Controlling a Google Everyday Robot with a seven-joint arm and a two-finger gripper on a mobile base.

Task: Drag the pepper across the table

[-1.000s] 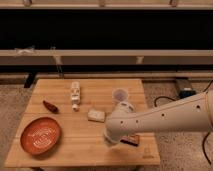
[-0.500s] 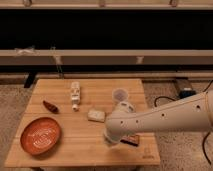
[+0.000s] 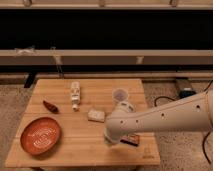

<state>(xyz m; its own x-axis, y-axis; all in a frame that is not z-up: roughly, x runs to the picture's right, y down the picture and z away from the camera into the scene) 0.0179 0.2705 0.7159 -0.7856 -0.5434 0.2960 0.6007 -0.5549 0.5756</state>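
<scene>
The pepper (image 3: 50, 106), small and dark red-brown, lies near the left edge of the light wooden table (image 3: 75, 152), just above the orange bowl. My white arm reaches in from the right and ends over the front middle of the table. The gripper (image 3: 108, 140) is at that end, low over the wood and well to the right of the pepper, apart from it. Nothing shows in its hold.
An orange bowl (image 3: 41, 135) sits at the front left. A white bottle (image 3: 75, 95) lies on its side behind the centre, and a clear cup (image 3: 119, 95) stands to its right. A pale block (image 3: 96, 115) rests mid-table. A brown bar (image 3: 131, 139) lies partly under my arm.
</scene>
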